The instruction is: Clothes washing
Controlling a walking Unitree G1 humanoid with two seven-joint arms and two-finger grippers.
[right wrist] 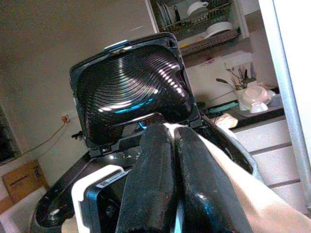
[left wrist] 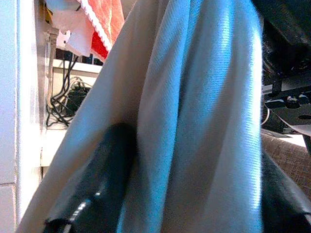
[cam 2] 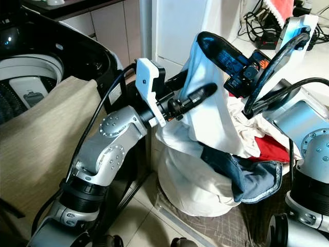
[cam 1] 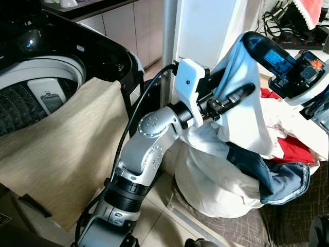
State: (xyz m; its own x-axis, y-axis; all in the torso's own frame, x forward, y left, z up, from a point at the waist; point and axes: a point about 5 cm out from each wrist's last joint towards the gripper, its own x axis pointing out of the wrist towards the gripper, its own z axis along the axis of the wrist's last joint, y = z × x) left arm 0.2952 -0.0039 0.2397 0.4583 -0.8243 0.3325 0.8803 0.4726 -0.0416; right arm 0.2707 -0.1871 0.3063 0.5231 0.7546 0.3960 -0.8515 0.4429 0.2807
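Overhead, white garment (cam 2: pixel 216 118) between both pincers — washer rim (cam 1: pixel 77 62) near.

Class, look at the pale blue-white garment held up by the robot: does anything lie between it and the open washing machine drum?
Yes. A beige cloth drapes over the washer's rim, and the left arm crosses between the garment and the drum.

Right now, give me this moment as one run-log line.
phase: lifting shirt from laundry pile | left gripper: open around shirt | right gripper: shut on shirt | washer: lid open, beige cloth over rim
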